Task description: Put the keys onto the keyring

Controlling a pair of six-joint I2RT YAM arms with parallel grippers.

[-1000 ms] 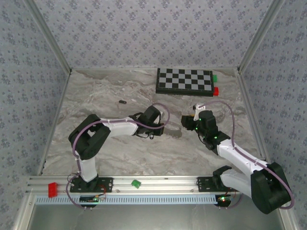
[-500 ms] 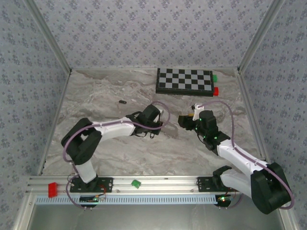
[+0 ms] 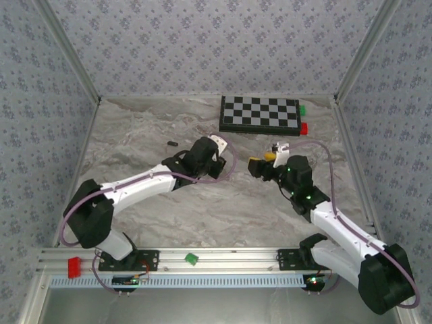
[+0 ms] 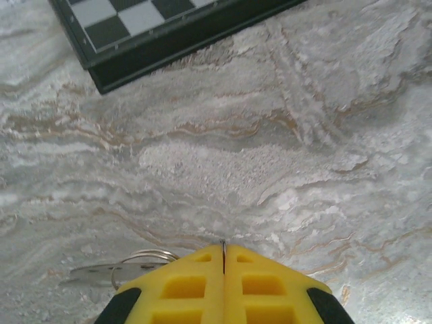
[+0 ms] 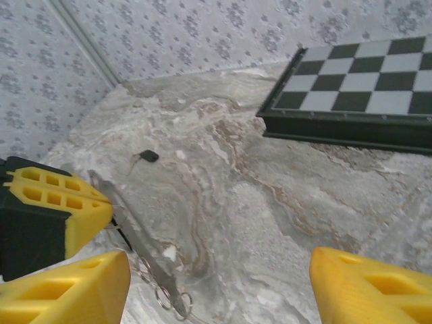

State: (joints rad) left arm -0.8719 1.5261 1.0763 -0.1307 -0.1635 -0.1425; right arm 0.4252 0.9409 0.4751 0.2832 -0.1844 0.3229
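**Gripping the keyring [image 4: 144,259] near the middle of the tabletop [image 3: 135,138]**

The left arm is stretched far across the marbled surface. The left tool [image 4: 224,251] has its yellow fingers pressed together, seemingly clamped on the keyring away from its wire loops. A flat metal strip juts out just beside those loops. The right arm reaches forward with a bent elbow, and the right tool [image 5: 219,262] faces the left one with its fingers wide apart. A dark-headed key [image 5: 147,156] lies alone on the tabletop, well apart from the chessboard [image 3: 260,113].
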